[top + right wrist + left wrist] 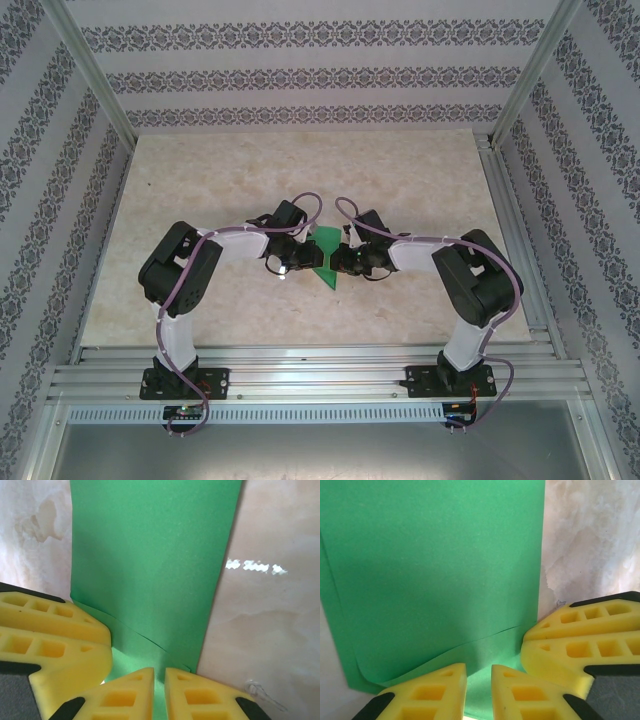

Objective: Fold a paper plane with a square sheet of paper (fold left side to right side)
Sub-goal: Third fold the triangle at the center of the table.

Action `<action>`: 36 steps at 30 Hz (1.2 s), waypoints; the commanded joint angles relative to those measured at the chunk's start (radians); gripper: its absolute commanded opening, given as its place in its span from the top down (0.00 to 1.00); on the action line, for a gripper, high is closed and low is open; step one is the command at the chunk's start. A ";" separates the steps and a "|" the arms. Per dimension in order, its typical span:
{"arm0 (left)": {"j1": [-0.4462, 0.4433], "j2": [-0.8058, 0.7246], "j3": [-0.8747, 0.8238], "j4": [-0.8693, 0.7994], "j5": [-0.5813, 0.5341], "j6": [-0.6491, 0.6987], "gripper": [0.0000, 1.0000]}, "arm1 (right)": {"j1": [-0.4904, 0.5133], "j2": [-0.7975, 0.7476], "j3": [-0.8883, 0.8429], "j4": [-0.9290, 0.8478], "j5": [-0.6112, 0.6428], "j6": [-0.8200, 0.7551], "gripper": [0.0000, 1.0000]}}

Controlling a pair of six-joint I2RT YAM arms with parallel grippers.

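Note:
The bright-green sheet of paper [325,243] lies mid-table, folded in layers, with a point toward the near edge like the paper plane's nose. My left gripper [306,263] and right gripper [342,263] meet tip to tip over its near part. In the left wrist view the paper [435,570] has a lifted upper layer with a curved edge. The left gripper [479,672] is almost shut, with only a narrow slit showing the paper underneath. The right gripper [160,675] stands the same way on the paper [150,555]. Neither pinches a layer.
The table top [200,200] is pale and marbled. Aluminium rails [320,365] run along the near edge and the right side [520,240]. Patterned walls close in the back and both sides. Each wrist view shows the other gripper's yellow fingers [580,645] [55,635] close by.

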 commanded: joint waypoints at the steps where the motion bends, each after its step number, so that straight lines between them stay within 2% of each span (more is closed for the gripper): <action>1: -0.015 -0.049 0.010 -0.024 0.006 -0.005 0.76 | -0.006 0.046 0.000 -0.099 0.059 -0.019 0.85; 5: -0.014 -0.100 0.019 -0.003 0.033 -0.019 0.75 | -0.006 0.053 0.003 -0.109 0.061 -0.019 0.85; 11: -0.014 -0.148 -0.001 0.024 0.060 -0.037 0.84 | -0.004 0.058 0.006 -0.108 0.057 -0.020 0.86; 20: -0.014 -0.049 -0.002 0.054 0.056 -0.048 0.89 | 0.001 0.061 0.019 -0.125 0.057 -0.028 0.86; 29: -0.014 0.016 0.013 -0.010 -0.025 0.002 0.89 | 0.007 0.061 0.030 -0.132 0.053 -0.031 0.86; 36: -0.016 0.036 -0.037 0.000 -0.043 0.014 0.90 | -0.006 -0.008 0.033 -0.095 0.005 -0.017 0.84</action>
